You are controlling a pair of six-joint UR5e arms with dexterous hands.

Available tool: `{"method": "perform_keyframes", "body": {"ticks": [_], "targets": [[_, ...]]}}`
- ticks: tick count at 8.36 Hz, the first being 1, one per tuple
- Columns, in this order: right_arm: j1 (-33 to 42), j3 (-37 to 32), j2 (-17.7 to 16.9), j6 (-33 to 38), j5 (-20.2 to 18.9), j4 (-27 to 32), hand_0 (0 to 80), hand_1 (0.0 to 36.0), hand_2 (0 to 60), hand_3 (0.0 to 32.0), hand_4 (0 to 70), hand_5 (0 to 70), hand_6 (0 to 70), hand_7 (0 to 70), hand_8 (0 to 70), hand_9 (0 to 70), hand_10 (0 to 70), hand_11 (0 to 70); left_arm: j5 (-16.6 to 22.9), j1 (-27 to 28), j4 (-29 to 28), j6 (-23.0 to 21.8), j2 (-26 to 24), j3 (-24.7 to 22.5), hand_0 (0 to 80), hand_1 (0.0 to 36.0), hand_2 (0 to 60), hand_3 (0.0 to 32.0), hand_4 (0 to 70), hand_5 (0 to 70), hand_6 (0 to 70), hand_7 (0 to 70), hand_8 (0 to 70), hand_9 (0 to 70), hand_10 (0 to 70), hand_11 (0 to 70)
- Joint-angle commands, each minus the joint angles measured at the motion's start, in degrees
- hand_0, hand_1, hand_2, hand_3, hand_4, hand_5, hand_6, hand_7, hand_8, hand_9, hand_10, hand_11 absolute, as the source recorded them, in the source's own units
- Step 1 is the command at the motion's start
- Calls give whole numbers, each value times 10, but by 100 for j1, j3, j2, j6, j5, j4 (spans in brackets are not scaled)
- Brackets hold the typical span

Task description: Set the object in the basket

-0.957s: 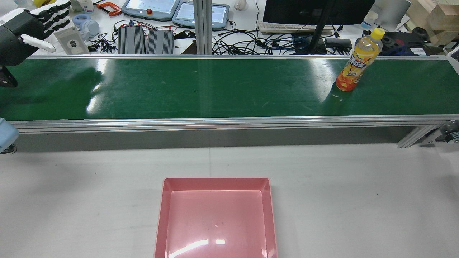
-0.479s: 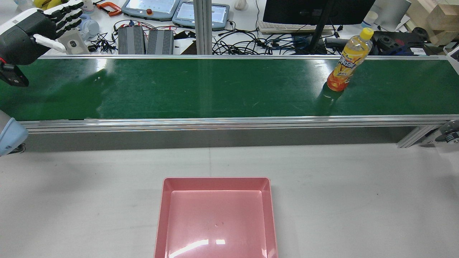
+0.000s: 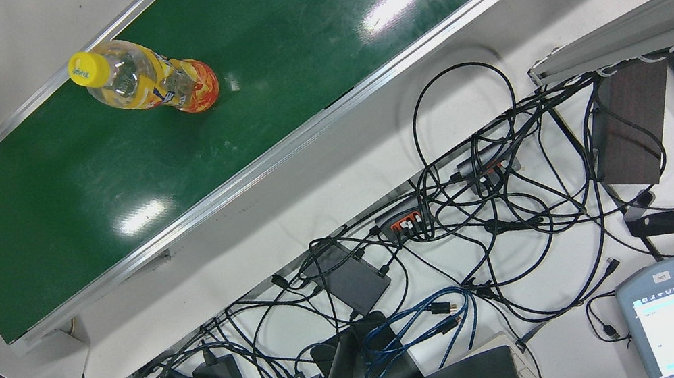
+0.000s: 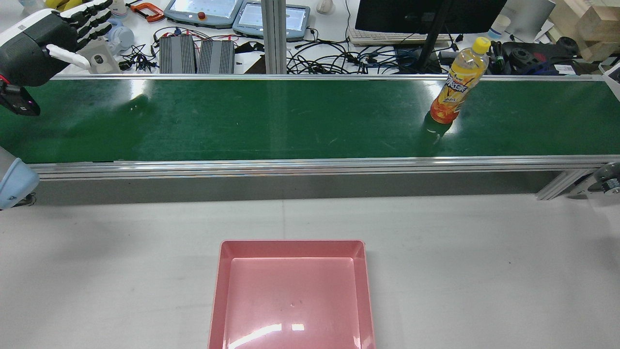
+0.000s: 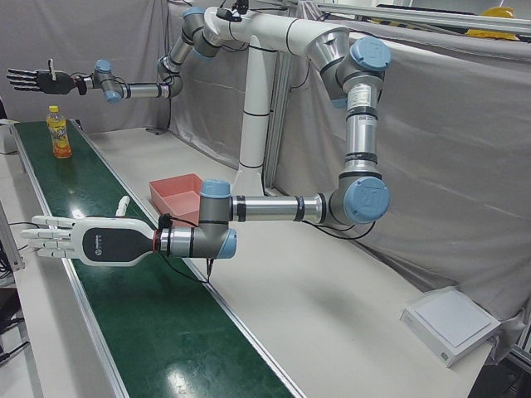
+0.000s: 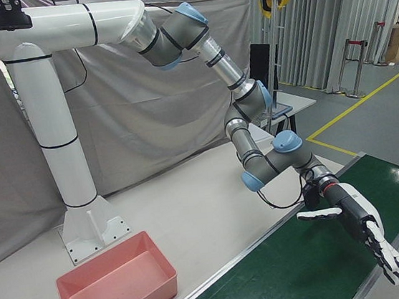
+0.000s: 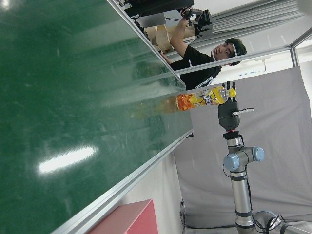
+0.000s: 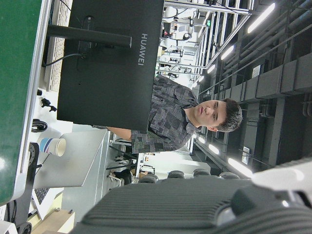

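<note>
Here, an orange drink bottle [image 4: 456, 82] with a yellow cap stands upright on the green conveyor belt [image 4: 290, 121], toward its right end in the rear view. The left hand [image 4: 36, 46] hovers over the belt's opposite end, fingers [image 4: 92, 19] spread and holding nothing. The right hand [image 5: 37, 79] hangs above the bottle's end, fingers also spread. The pink basket [image 4: 292, 248] sits empty on the white tabletop [image 4: 484, 271], well apart from the bottle.

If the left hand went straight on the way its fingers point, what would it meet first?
Probably nothing on the belt: the left hand points across it, above the surface, toward the grey box on the desk beyond. The bottle stands far aside. Depth is unclear.
</note>
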Motion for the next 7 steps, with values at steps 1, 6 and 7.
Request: {"method": "perform_keyframes", "body": {"ticks": [1, 6, 7], "targets": [[0, 0, 2, 0, 0, 0, 0, 0, 0, 0, 0, 0, 0, 0, 0, 0, 0, 0, 0, 6, -3, 0, -5, 23, 523, 88, 0, 0, 130, 0, 0, 0, 7, 32, 50, 87], [0, 0, -7, 0, 0, -8, 0, 0, 0, 0, 0, 0, 0, 0, 0, 0, 0, 0, -9, 6, -12, 0, -13, 15, 517, 82, 0, 0, 134, 20, 0, 0, 25, 58, 44, 78], [0, 0, 2, 0, 0, -8, 0, 0, 0, 0, 0, 0, 0, 0, 0, 0, 0, 0, -9, -3, -12, 0, -31, 15, 515, 80, 0, 0, 136, 22, 0, 0, 24, 57, 43, 76]]}}
